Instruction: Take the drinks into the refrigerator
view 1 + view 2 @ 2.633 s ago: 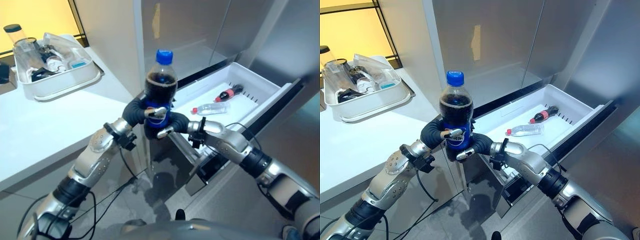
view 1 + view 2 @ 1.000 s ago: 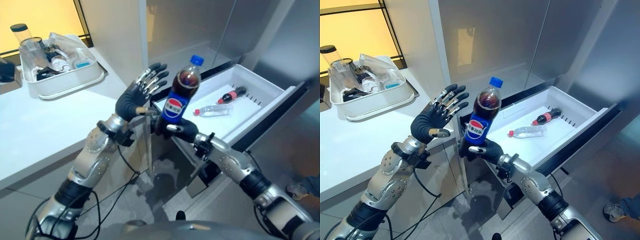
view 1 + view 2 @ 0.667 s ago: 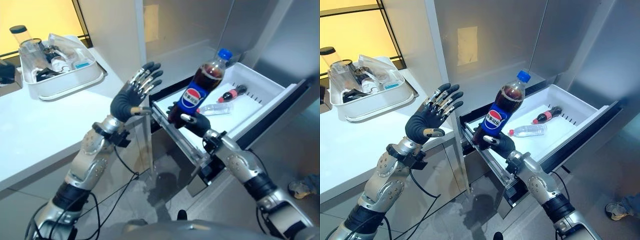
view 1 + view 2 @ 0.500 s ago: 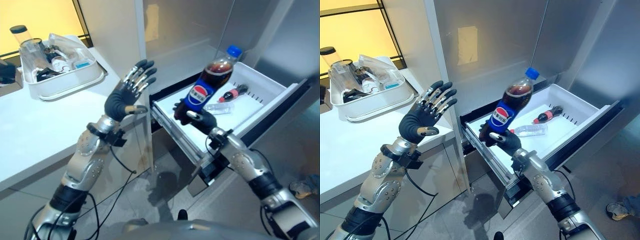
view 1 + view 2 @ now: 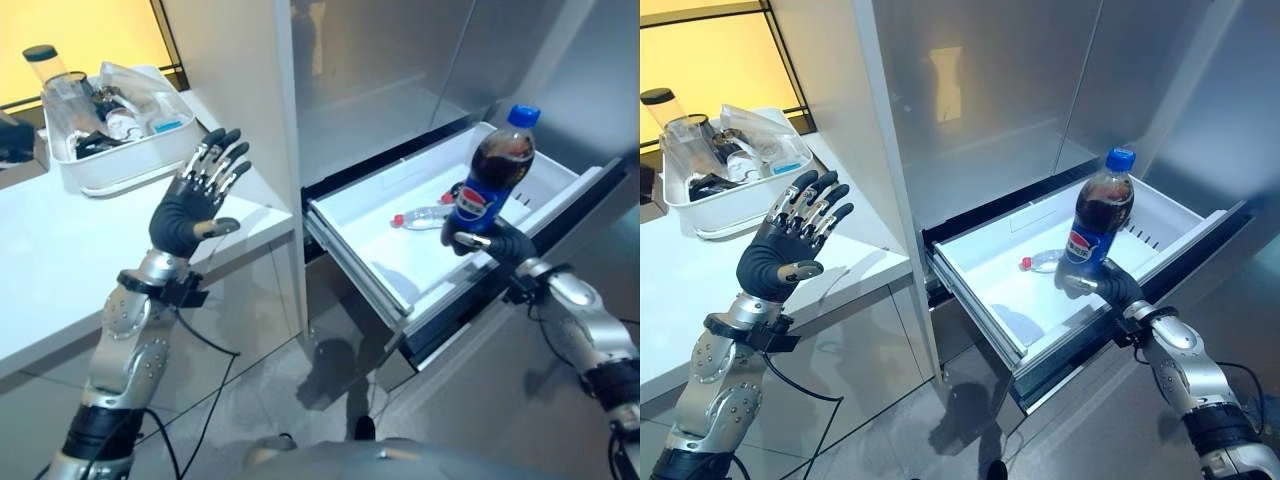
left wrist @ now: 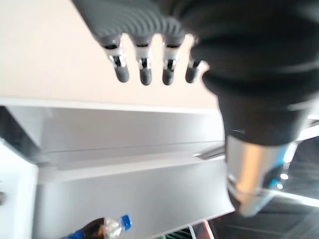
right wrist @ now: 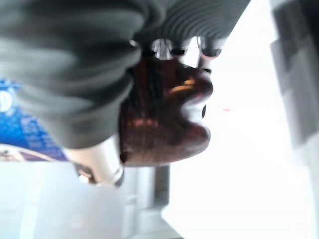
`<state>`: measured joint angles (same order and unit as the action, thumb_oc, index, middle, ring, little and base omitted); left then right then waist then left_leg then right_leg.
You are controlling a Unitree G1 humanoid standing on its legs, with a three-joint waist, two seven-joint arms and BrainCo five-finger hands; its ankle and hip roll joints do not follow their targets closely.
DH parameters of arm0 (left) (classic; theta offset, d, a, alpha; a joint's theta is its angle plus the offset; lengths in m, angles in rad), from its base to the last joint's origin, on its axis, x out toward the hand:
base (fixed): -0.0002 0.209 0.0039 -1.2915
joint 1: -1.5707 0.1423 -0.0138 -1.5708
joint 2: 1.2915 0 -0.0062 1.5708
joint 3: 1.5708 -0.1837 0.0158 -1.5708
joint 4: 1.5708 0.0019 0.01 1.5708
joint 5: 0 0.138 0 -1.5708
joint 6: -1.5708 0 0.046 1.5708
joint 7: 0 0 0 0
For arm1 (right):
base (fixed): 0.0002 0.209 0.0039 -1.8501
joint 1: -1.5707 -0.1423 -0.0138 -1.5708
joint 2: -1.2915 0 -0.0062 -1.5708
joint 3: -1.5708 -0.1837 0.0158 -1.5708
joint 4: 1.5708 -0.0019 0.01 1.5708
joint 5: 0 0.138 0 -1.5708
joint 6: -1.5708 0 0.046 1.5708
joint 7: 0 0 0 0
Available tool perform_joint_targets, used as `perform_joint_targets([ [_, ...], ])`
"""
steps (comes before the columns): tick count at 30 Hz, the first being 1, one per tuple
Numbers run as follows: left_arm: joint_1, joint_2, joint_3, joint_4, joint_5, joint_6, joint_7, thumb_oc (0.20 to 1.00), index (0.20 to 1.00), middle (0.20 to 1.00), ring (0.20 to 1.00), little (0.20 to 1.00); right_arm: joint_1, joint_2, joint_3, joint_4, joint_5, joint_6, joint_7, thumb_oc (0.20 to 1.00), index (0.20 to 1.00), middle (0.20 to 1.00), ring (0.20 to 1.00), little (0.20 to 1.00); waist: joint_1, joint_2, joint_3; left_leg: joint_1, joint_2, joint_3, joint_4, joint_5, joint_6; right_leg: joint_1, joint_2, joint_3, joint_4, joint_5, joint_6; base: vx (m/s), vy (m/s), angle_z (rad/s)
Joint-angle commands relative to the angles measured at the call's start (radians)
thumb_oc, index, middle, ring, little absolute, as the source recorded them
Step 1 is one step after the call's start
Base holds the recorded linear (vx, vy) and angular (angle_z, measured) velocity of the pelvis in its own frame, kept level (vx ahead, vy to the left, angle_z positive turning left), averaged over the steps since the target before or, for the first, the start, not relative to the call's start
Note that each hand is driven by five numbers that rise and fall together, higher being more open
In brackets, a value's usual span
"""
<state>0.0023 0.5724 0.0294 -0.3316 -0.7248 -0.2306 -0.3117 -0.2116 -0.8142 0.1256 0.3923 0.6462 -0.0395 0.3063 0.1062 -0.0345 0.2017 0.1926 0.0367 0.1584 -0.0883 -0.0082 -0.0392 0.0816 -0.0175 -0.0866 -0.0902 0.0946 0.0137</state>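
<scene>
The right hand [image 5: 1102,283] is wrapped round the lower part of a cola bottle [image 5: 1095,228], fingers and thumb curled on it just under the blue label. The bottle stands almost upright, leaning slightly, with its blue cap [image 5: 1120,158] on top and dark drink filling it to the shoulder. The label carries a round red, white and blue emblem and some white lettering too small to make out. In the right wrist view the dark base of the bottle [image 7: 164,114] shows against the fingers.

The bottle is held over the right part of an open white drawer [image 5: 990,268] pulled out from the steel refrigerator [image 5: 990,90]. Inside the drawer a clear bottle with a red cap [image 5: 420,216] lies on its side, partly behind the cola bottle.

The left hand [image 5: 190,205] is raised over the edge of the white counter [image 5: 60,260], fingers straight and spread, holding nothing. Toward the counter's back stands a white tray [image 5: 110,160] filled with clear containers and small items.
</scene>
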Motion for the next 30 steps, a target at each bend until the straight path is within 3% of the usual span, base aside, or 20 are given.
perform_joint_targets([
  [1, -0.031, 0.045, -0.006, -0.048, -0.021, -0.068, -0.009, 1.0, 1.0, 1.0, 1.0, 1.0, -0.297, -0.054, 0.017, 0.037, -0.052, -0.128, -0.034, 0.2, 0.2, 0.2, 0.2, 0.2, 0.025, -0.023, 0.006, 0.002, -0.013, -0.061, 0.012, -0.055, 0.016, -0.013, -0.045, -0.043, 0.154, -0.087, 0.086, -0.08, -0.02, 0.09],
  [15, -0.071, 0.06, -0.027, -0.028, -0.023, -0.101, 0.016, 1.0, 1.0, 1.0, 1.0, 1.0, -0.554, -0.081, 0.201, 0.111, -0.181, -0.123, -0.063, 0.2, 0.2, 0.2, 0.2, 0.2, 0.071, 0.005, 0.128, -0.159, -0.008, -0.109, 0.059, -0.001, 0.012, -0.165, -0.056, -0.078, 0.224, -0.075, 0.072, -0.1, -0.024, 0.14],
  [17, -0.081, 0.053, -0.034, -0.029, -0.033, -0.111, 0.029, 1.0, 1.0, 1.0, 1.0, 1.0, -0.621, -0.082, 0.25, 0.14, -0.218, -0.115, -0.068, 0.2, 0.2, 0.2, 0.2, 0.2, 0.086, 0.018, 0.168, -0.213, -0.007, -0.121, 0.083, 0.012, 0.011, -0.219, -0.062, -0.085, 0.252, -0.072, 0.068, -0.11, -0.038, 0.1],
  [23, -0.087, 0.045, -0.037, -0.034, -0.021, -0.119, 0.047, 1.0, 1.0, 1.0, 1.0, 1.0, -0.671, -0.081, 0.303, 0.155, -0.291, -0.112, -0.082, 0.2, 0.2, 0.2, 0.2, 0.2, 0.089, 0.036, 0.204, -0.268, -0.007, -0.13, 0.094, 0.027, 0.008, -0.277, -0.068, -0.082, 0.279, -0.073, 0.066, -0.07, -0.012, 0.1],
  [30, -0.095, 0.043, -0.041, -0.05, 0.021, -0.135, 0.074, 1.0, 1.0, 1.0, 1.0, 1.0, -0.695, -0.108, 0.413, 0.176, -0.432, -0.084, -0.024, 0.2, 0.2, 0.2, 0.2, 0.2, 0.092, 0.047, 0.254, -0.312, -0.009, -0.135, 0.098, 0.04, 0.003, -0.323, -0.071, -0.083, 0.288, -0.065, 0.066, -0.05, -0.01, 0.01],
])
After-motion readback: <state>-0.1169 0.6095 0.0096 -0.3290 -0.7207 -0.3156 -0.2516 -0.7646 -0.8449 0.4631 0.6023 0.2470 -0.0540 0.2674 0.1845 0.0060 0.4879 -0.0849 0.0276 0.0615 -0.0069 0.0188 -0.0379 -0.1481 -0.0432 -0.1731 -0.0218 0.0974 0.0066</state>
